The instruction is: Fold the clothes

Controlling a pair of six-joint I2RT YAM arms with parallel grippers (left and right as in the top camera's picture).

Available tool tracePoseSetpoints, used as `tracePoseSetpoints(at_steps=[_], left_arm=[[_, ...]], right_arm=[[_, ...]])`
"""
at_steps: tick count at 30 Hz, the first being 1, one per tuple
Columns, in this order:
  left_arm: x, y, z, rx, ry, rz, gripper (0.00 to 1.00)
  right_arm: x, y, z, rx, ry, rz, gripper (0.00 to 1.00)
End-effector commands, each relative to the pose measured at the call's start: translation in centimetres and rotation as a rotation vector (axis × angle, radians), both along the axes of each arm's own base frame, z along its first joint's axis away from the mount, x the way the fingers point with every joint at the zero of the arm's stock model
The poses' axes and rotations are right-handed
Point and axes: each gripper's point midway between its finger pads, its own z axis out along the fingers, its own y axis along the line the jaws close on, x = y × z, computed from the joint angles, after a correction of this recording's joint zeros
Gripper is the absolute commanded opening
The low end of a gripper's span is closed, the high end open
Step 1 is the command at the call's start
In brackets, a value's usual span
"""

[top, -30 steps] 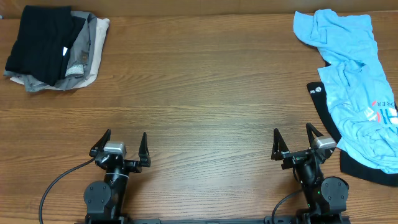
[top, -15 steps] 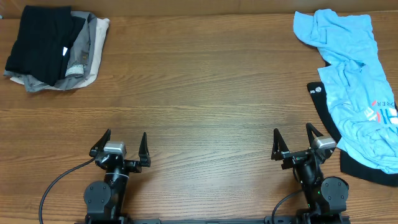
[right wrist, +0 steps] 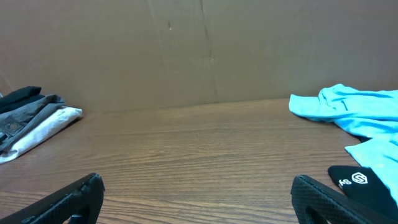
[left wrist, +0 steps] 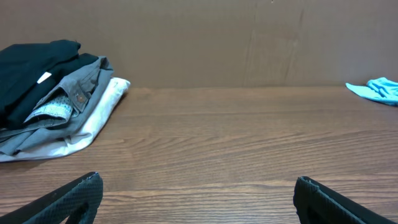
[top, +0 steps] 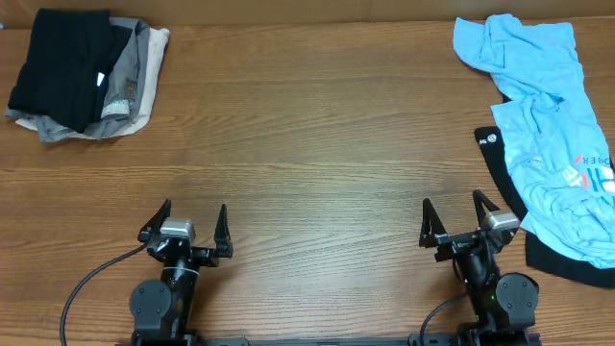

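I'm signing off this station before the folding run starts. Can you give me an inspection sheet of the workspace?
Surface: wooden table, no spills or marks seen.
Job's things: light blue T-shirt crumpled at the far right, lying partly over a black garment; neither is folded.
Clutter: folded pile at the far left, black on top of grey and white.
Hands: left hand and right hand both open and empty, at the near edge, touching nothing.
Cables: black cable curves out beside the left arm's base; a shorter one sits by the right arm's base.
Surroundings: plain brown wall behind the table.
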Motion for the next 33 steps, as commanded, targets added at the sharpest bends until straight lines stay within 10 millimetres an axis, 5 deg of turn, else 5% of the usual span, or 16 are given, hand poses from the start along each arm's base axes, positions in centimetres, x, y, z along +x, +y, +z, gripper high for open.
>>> tracePoseSetpoints(at_steps=[1,33], left_arm=[[0.0,0.3,-0.1,0.017,-0.005,0.013,1.0],[0.1,2.0,-0.3,0.133,-0.003,0.108,1.0]], right_arm=[[0.0,0.0,-0.2,0.004,-0.002,0.0,1.0],[0.2,-1.1,0.5,0.007,-0.03,-0.07,1.0]])
